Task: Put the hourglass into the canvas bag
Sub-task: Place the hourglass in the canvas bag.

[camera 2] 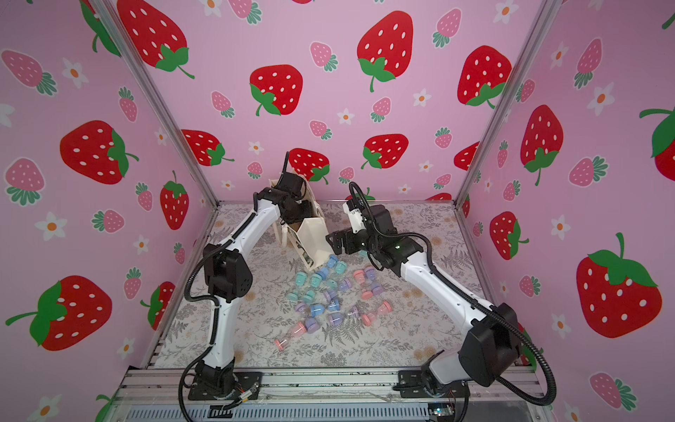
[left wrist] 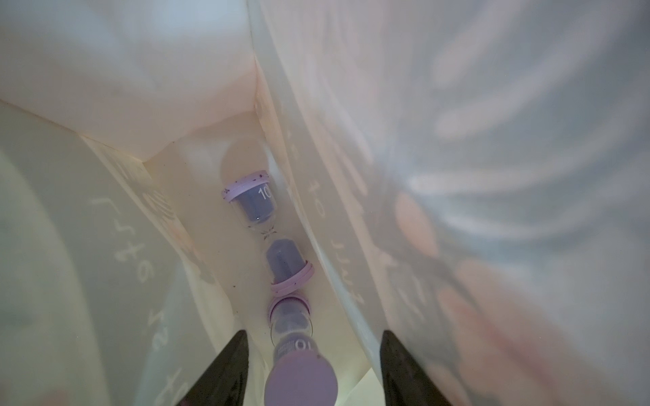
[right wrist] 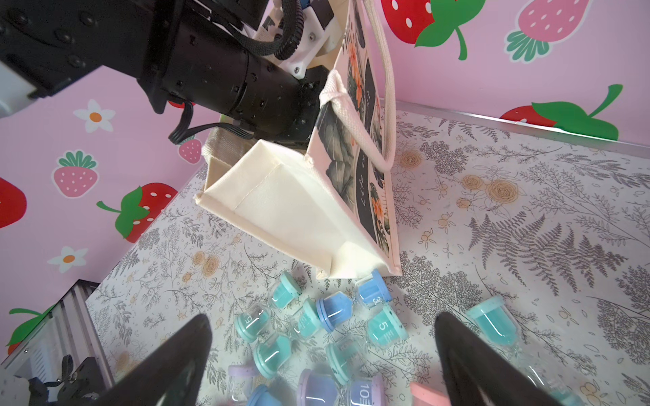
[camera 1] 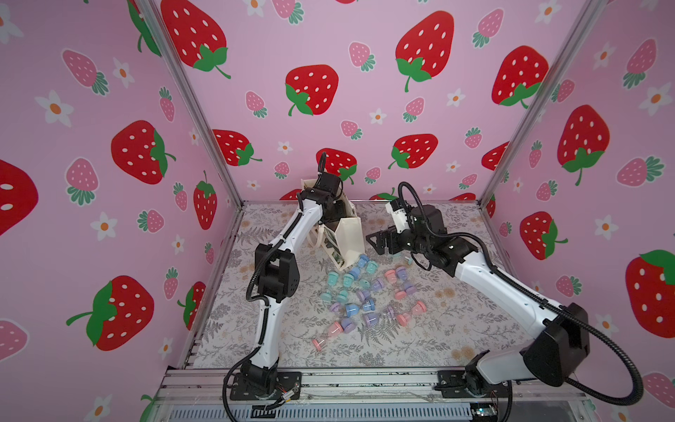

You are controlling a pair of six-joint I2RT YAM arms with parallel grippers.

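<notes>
The cream canvas bag [camera 1: 349, 237] [camera 2: 314, 241] [right wrist: 299, 211] stands tilted at the back of the mat, its printed side [right wrist: 365, 140] showing in the right wrist view. My left gripper [left wrist: 313, 332] is down inside the bag, hidden in both top views. It is open, and a purple hourglass [left wrist: 299, 376] sits loose between its fingers with a gap on each side. Another purple hourglass [left wrist: 267, 232] lies on the bag's floor. My right gripper [camera 1: 372, 243] [camera 2: 331, 243] [right wrist: 322, 316] hangs open and empty beside the bag, above a pile of hourglasses [camera 1: 365, 292] [right wrist: 316, 334].
Several teal, blue, purple and pink hourglasses [camera 2: 328, 292] are scattered over the middle of the floral mat [camera 1: 438, 329]. One pink hourglass [camera 1: 325, 336] lies nearest the front. Strawberry-print walls close in three sides. A metal rail [camera 1: 365, 380] runs along the front.
</notes>
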